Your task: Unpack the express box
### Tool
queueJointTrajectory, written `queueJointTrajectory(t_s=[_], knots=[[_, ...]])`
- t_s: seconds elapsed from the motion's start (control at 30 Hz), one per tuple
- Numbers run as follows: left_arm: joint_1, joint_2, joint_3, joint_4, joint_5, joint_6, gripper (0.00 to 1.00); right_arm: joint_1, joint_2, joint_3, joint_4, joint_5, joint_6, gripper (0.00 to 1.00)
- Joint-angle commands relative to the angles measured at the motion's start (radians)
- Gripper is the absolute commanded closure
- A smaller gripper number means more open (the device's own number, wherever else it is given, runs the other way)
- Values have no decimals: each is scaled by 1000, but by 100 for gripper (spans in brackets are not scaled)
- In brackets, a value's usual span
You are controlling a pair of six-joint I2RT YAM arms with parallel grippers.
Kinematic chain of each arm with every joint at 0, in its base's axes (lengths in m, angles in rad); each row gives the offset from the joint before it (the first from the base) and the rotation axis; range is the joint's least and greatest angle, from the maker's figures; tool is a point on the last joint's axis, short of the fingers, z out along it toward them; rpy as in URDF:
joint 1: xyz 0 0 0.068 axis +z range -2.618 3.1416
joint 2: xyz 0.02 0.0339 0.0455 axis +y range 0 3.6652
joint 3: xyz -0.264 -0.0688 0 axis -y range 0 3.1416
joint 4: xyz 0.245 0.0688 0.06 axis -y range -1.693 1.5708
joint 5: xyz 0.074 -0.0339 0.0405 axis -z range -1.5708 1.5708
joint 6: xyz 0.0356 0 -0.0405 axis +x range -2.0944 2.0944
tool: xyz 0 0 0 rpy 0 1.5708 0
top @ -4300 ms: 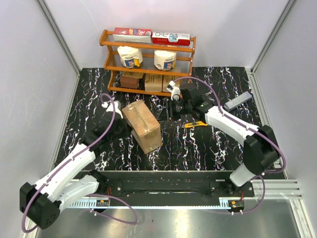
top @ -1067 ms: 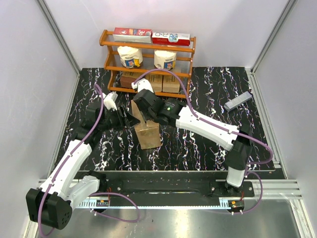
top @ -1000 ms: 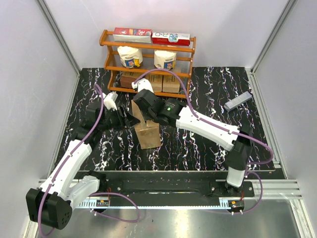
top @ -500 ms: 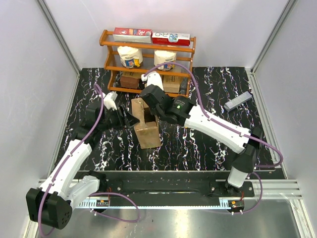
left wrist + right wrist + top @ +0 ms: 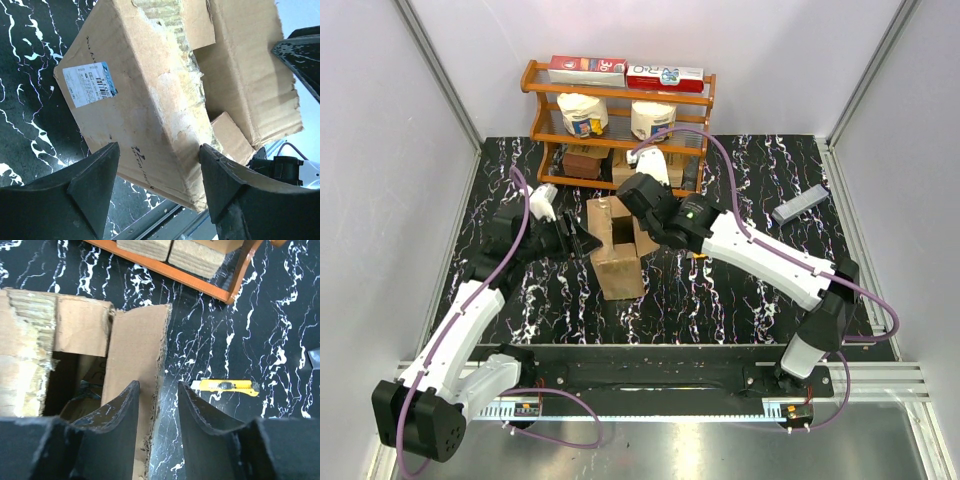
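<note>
The express box (image 5: 618, 268) is plain brown cardboard with black lettering. Its label (image 5: 90, 85) is white with a blue corner and fine black print. The table (image 5: 770, 160) is black with white marble veining. The rack (image 5: 620, 97) is orange wood, and the utility knife (image 5: 225, 386) is yellow and black.

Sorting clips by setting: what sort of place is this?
Probably a lab robot test cell: plain white panel walls on aluminium framing, a marble-pattern table, and a wooden shelf of staged goods.
</note>
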Motion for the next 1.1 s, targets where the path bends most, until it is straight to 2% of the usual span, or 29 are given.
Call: queueJointTrajectory(t_s=[0.0,0.33,0.47,0.7,1.07], knots=[[6,7,41,-16,0,27,31,-38,-35,-53,-15,12,61,58],[6,50,106,51,46,16,27,-58,-24,-147,98,-166,44,45],[4,68,124,65,56,13,26,-58,-30,-122,100,-154,41,44],[6,76,179,50,-29,42,24,-60,-67,-12,62,-91,30,43],[4,82,175,37,-111,41,27,-55,-93,14,95,-181,-30,42]])
